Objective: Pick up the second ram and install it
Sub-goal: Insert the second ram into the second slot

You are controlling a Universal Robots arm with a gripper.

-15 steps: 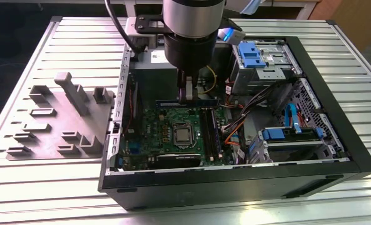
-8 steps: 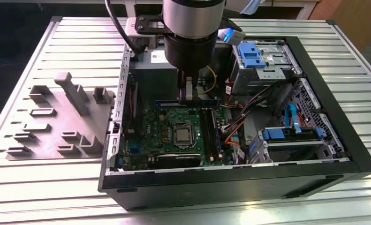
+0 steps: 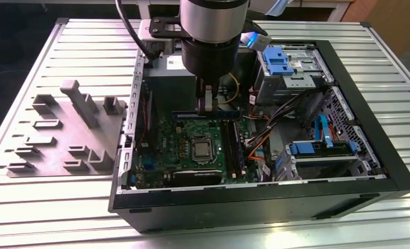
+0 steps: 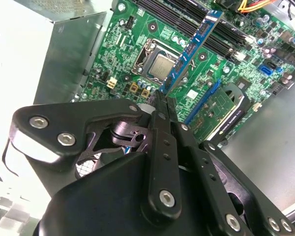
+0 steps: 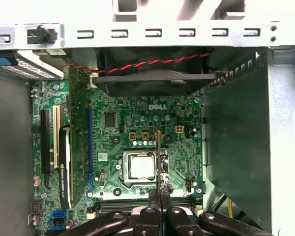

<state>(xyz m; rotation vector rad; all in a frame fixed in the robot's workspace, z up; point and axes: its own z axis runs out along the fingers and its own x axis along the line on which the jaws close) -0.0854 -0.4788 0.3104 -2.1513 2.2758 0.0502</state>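
The second ram (image 3: 227, 111) is a thin dark stick held level above the green motherboard (image 3: 184, 136) inside the open computer case. My gripper (image 3: 205, 107) is shut on the middle of it, over the back edge of the board. In the second wrist view the ram (image 4: 191, 46) reaches out from my fingertips (image 4: 162, 101) over the processor socket (image 4: 160, 65). It appears edge-on as a thin line (image 5: 159, 157) in the first wrist view, above the socket (image 5: 140, 166), with my gripper (image 5: 159, 195) closed around it. The long black memory slots (image 3: 234, 145) lie toward the exterior view's right of the socket.
A grey plastic fixture (image 3: 73, 129) with upright blocks stands on the slatted table at the exterior view's left. In the case, blue-tabbed drive cages (image 3: 287, 65) and cable bundles (image 3: 256, 140) crowd the right side. An expansion card (image 5: 76, 142) stands beside the socket. The case walls (image 3: 260, 199) ring the board.
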